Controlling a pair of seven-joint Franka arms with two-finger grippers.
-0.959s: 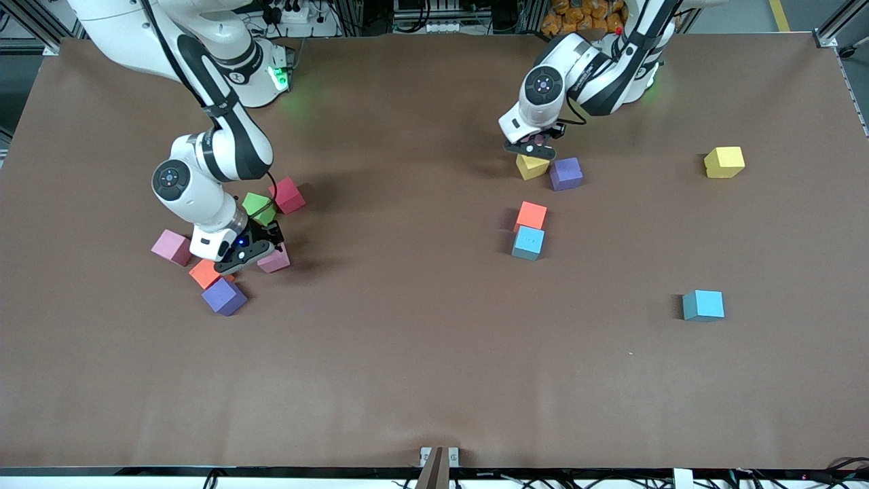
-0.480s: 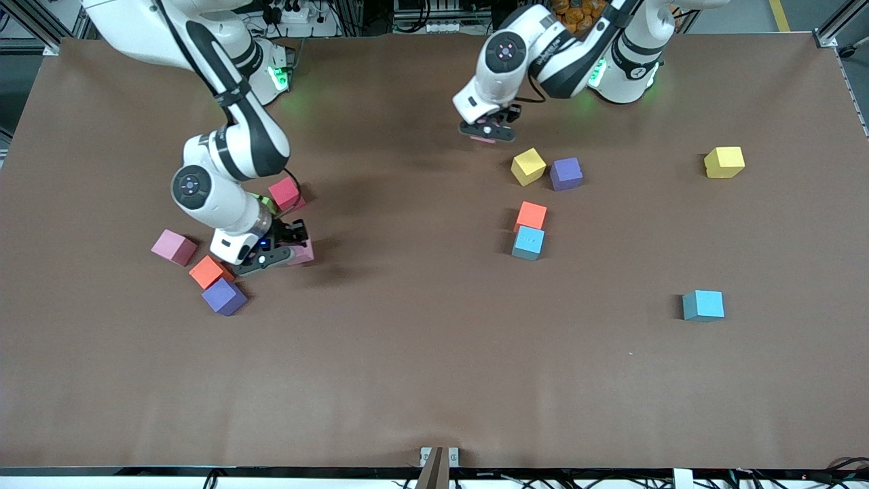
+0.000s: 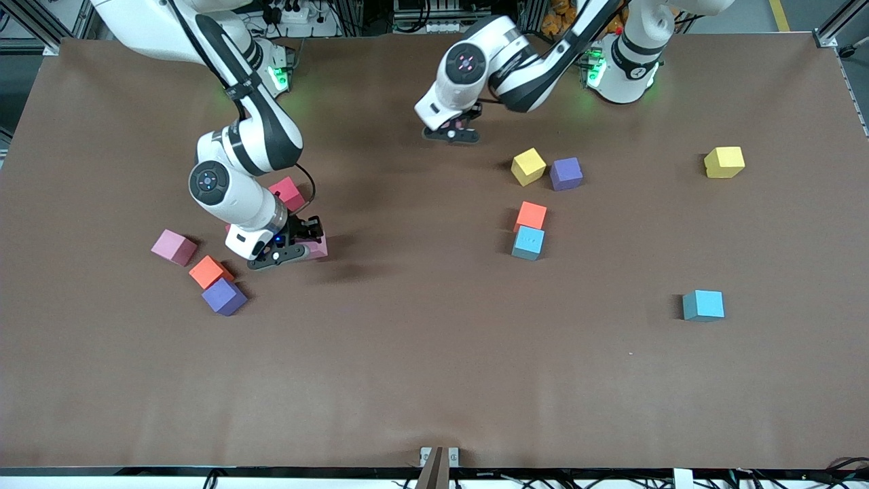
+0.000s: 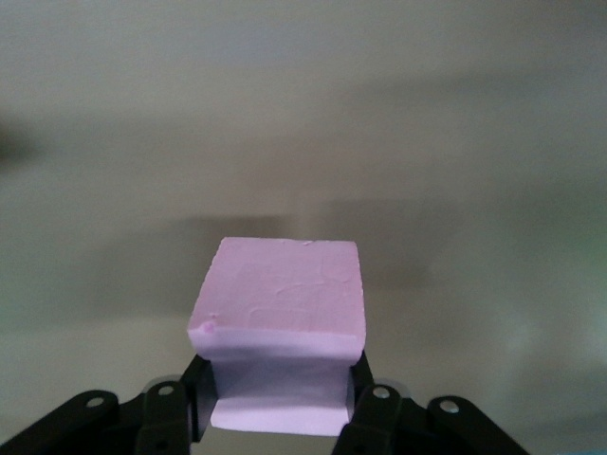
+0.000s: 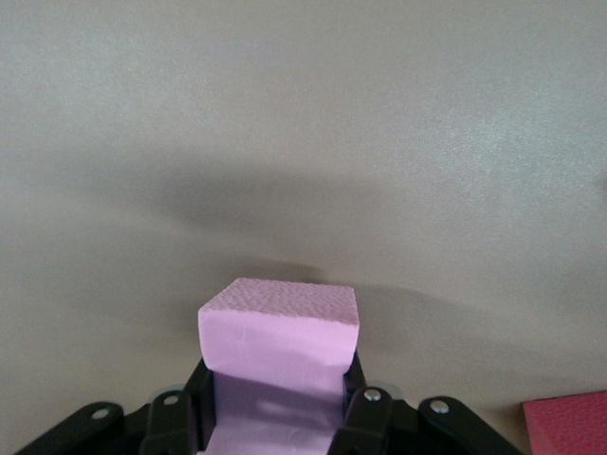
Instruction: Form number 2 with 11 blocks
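My right gripper (image 3: 299, 250) is shut on a pink block (image 3: 317, 247), low over the table beside the red block (image 3: 286, 192); the right wrist view shows this pink block (image 5: 279, 334) between the fingers and a red corner (image 5: 569, 422). My left gripper (image 3: 453, 132) is shut on another pink block (image 4: 281, 301) above bare table. A yellow block (image 3: 528, 166), purple block (image 3: 565, 173), orange block (image 3: 531, 216) and light blue block (image 3: 528, 242) lie grouped mid-table. A third pink block (image 3: 174, 246), an orange one (image 3: 208, 272) and a purple one (image 3: 223, 297) sit near the right arm.
A second yellow block (image 3: 724, 161) and a second light blue block (image 3: 703, 305) lie alone toward the left arm's end of the brown table (image 3: 421, 367). The right arm's elbow hangs over the cluster around the red block.
My left gripper has lifted from beside the yellow and purple blocks and swung toward the right arm's end, carrying its pink block. My right gripper has carried its pink block a little way toward mid-table.
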